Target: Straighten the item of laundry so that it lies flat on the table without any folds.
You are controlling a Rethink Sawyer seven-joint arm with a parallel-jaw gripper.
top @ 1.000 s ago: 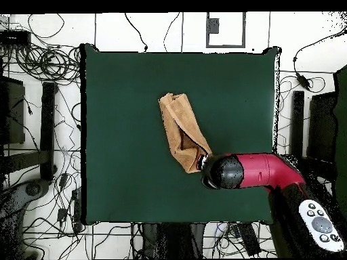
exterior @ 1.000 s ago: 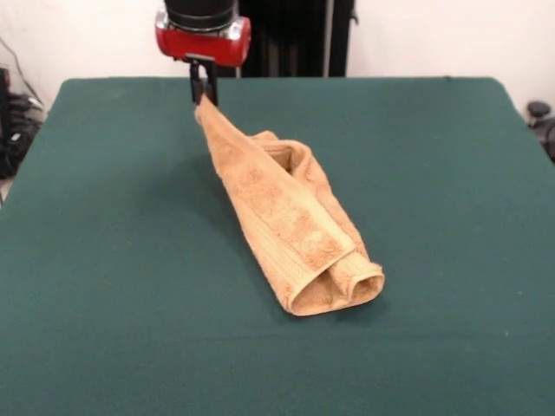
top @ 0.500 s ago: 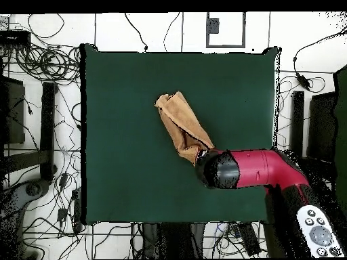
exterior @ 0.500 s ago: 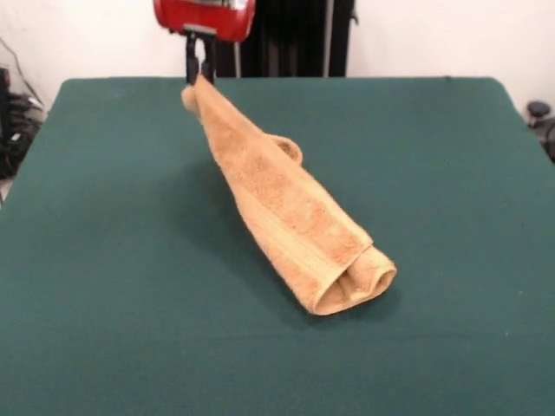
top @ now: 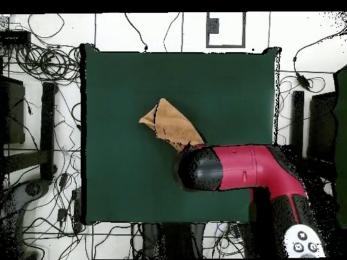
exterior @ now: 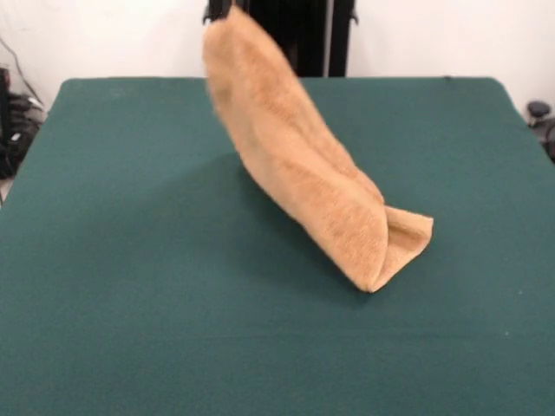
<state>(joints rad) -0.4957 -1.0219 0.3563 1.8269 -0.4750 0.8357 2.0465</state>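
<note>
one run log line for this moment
towel: top end lifted high, hanging slanted, folded | low end touching table | end effector: out of frame in front view, hidden under arm in overhead

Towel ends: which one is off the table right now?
The far end of the towel, rising out of the front view's top edge. Its near, doubled-over end rests on the table.

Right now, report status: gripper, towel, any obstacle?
Gripper itself hidden; red arm above table. Orange-tan towel hangs lifted from its top end, low end touching the table, folded. Nothing else on the table.
</note>
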